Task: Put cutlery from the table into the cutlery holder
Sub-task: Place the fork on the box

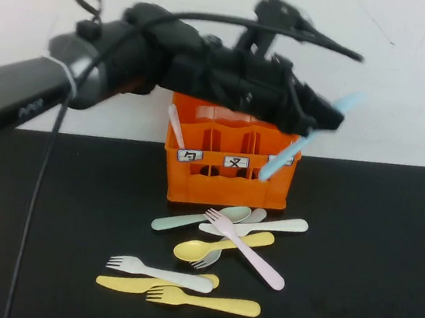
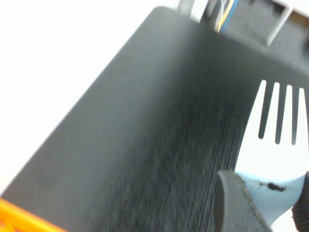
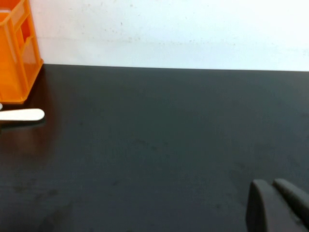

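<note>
My left gripper point(image 1: 321, 118) hovers over the right end of the orange cutlery holder point(image 1: 217, 185), shut on a light blue fork point(image 1: 282, 157) held at a slant, handle down by the right compartment. In the left wrist view the fork's tines point(image 2: 280, 126) stick out past the pads point(image 2: 236, 203). A pale piece point(image 1: 176, 127) stands in the holder's left compartment. Several pieces lie on the black table point(image 1: 372, 258) in front: a pink fork point(image 1: 251, 254), a yellow spoon point(image 1: 216, 248), a sage spoon point(image 1: 193, 219), a white fork point(image 1: 158, 272), a yellow fork point(image 1: 201, 301). My right gripper point(image 3: 276, 205) rests shut and empty high over the table.
A white wall point(image 1: 411, 75) stands behind the table's far edge. In the right wrist view the holder's corner point(image 3: 14, 53) and a cream handle tip point(image 3: 23, 115) lie far from my right gripper, with bare black table point(image 3: 159, 145) between.
</note>
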{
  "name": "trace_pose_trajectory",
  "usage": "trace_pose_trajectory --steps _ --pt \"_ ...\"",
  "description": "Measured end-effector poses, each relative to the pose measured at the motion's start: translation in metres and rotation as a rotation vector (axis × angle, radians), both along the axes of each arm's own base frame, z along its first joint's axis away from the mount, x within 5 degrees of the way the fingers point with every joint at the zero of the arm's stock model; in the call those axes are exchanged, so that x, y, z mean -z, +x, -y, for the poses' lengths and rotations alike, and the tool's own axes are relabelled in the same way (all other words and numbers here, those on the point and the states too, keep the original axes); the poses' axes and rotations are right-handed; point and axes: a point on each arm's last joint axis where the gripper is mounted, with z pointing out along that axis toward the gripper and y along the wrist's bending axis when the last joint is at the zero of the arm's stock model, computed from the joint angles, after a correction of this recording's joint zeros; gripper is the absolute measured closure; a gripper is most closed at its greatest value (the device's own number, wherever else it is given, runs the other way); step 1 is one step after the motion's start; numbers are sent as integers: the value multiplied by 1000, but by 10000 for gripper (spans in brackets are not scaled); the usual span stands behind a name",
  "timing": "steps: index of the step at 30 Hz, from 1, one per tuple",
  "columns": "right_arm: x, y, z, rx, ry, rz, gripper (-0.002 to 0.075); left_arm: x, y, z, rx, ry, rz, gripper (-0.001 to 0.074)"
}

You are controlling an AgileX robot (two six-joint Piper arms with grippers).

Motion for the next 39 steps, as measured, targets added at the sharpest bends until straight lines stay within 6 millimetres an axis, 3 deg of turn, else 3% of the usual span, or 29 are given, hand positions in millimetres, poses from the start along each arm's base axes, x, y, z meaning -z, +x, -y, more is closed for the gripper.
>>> trace_pose_trajectory --steps 9,18,23,31,39 --pt "0 0 0 0 0 0 729 -16 13 -19 2 -158 115 510" --pt "0 0 0 0 0 0 729 -24 45 -75 -127 -234 234 510" --pt "0 0 0 0 0 0 729 -5 57 -88 -124 -231 252 510" --pt "0 0 0 0 0 0 729 53 75 -85 -128 -198 143 510" --pt "0 0 0 0 0 0 729 67 82 -87 -183 -162 128 510"
